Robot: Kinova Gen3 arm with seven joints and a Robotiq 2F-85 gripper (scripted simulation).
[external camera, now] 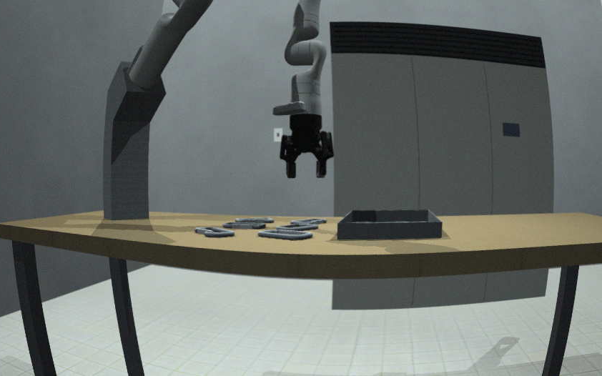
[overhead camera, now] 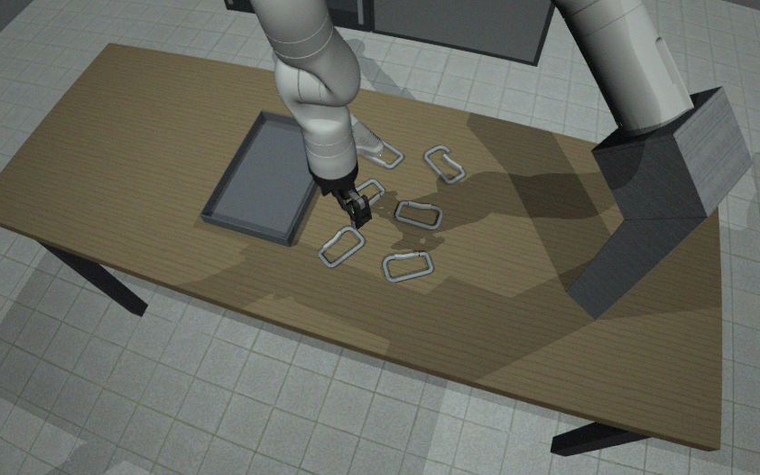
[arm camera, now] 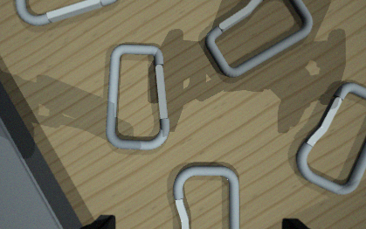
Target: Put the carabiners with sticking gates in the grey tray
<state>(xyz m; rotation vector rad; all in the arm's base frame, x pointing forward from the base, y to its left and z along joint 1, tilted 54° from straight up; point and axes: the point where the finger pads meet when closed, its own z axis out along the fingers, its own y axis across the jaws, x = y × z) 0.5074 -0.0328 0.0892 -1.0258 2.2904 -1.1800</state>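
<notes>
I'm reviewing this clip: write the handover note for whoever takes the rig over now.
Hand: open, holding nothing, above the table.
Job's things: six carabiners lie on the table outside the grey tray.
Done: no carabiner is in the tray.
Left: find the sticking gates, put those carabiners in the tray and leave good ones out. The gapped carabiner nearest the arm's base looks suspect; these views don't prove sticking.

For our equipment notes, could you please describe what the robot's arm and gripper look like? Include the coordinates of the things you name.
The arm point(overhead camera: 316, 82) point(external camera: 310, 53) is pale grey, with smooth, rounded tubular sections and thin ring seams. The gripper point(overhead camera: 359, 215) point(external camera: 306, 169) is black, with two jointed fingers ending in narrow, blocky tips. No cables are visible on either.
</notes>
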